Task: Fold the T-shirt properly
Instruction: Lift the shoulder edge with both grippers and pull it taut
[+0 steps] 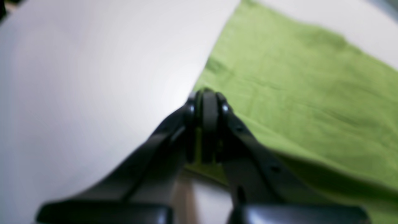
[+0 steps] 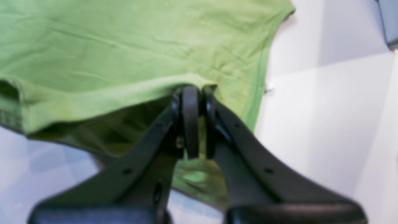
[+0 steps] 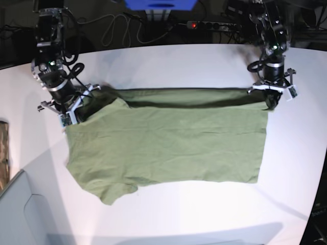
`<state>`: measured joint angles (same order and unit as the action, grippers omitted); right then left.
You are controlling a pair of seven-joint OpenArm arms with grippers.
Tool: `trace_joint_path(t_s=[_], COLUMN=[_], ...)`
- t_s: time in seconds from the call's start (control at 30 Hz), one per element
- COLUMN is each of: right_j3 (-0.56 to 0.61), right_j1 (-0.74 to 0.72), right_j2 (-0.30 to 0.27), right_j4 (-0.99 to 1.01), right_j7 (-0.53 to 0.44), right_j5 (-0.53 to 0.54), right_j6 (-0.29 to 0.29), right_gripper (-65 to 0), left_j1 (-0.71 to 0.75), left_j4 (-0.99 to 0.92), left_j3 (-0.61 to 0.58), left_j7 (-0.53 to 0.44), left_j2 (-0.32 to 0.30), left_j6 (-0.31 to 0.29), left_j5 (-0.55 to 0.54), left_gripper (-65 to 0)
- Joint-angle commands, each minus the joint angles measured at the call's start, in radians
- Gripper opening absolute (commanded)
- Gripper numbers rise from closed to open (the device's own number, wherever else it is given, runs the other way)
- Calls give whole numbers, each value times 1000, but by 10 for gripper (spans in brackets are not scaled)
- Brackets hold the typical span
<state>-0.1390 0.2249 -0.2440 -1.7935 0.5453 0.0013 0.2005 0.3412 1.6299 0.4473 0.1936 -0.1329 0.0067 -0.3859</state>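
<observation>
on the left of the base view the right gripper (image 3: 76,109) stands over the far left corner of the t-shirt (image 3: 168,145), its black fingers (image 2: 190,118) pressed together with a fold of green cloth pinched between them. in the right wrist view that fold rises to the fingertips as a raised ridge, the fabric beyond it lies flat and lightly creased, and a shaded flap of cloth hangs under the fingers toward the camera. the shirt itself spreads across the middle of the white table (image 3: 168,61), its far edge lifted into a taut line that runs from one gripper to the other, with a dark shadowed band just behind that line. a short sleeve pokes out at the near left corner, and the near edge lies flat on the table. on the right of the base view the left gripper (image 3: 271,99) holds the far right corner. in the left wrist view its fingers (image 1: 210,118) are closed tight on a thin edge of green cloth, which shows as a sliver between the pads; the shirt stretches away to the right of them, bare table to their left.
</observation>
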Motion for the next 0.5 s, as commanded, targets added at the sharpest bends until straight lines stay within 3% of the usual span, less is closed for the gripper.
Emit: trace_joint_path(t_s=[0.0,0.47], right_j3=[-6,6], right_j1=[-22,-92], right_j2=[-10,-8], right_j4=[-10,42], right_j7=[-26,-27], right_j5=[4,4], right_j6=[7,7], right_gripper=[-648,-648], left_j1=[-18,-69], left_j4=[16,-66], left_j3=[6,6], left_j7=[-16,11], left_j2=[-11,-12], left_j6=[-4,-6], left_j5=[-3,-5], left_gripper=[-650,-650])
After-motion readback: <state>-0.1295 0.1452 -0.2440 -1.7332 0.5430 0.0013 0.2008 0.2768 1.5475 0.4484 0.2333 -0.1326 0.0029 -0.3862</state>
